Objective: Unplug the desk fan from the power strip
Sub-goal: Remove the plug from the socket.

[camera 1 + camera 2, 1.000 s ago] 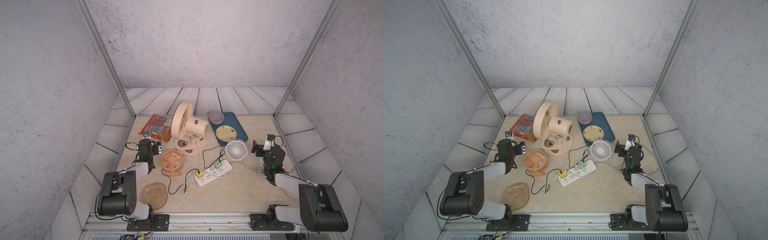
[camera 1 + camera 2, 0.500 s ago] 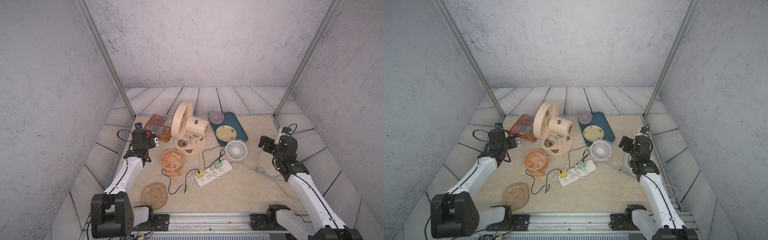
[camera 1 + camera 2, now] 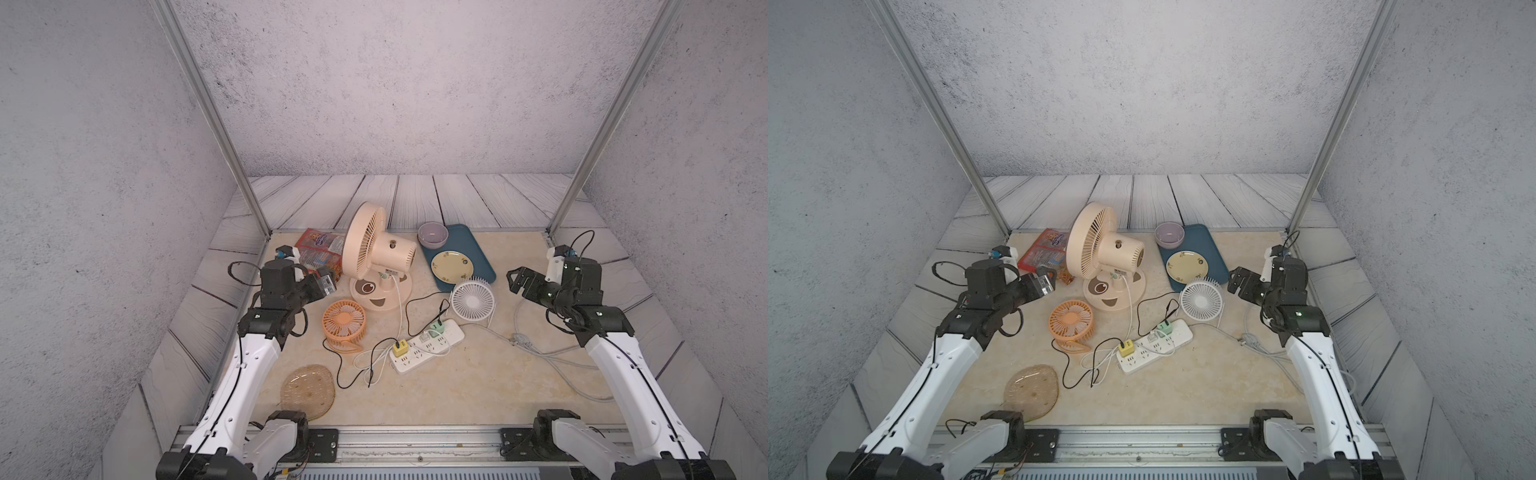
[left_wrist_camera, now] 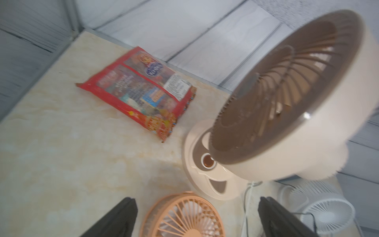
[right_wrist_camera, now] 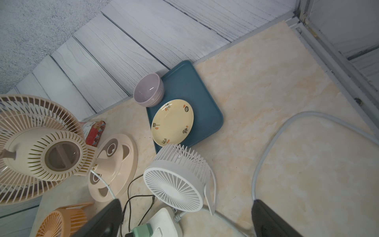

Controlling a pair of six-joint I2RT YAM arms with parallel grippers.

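Top views, both: task not begun, desk fan (image 3: pixel 376 249) cord plugged in power strip (image 3: pixel 428 350). L gripper (image 3: pixel 327 283), R gripper (image 3: pixel 514 281) wide open, empty, well off strip.

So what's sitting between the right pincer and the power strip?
The small white fan stands between the right pincer and the power strip, near the strip's far end, as seen in both top views.

Soft, even light is filling both top views, and shadows are lying faint beside the cream desk fan (image 3: pixel 365 243). Picture corners are darkening; the metal posts (image 3: pixel 208 112) are splaying outward. The left wrist view is smearing with motion blur, softening the snack bag (image 4: pixel 139 92). The right wrist view is showing crisp, a glint sitting in the lilac bowl (image 5: pixel 148 90).
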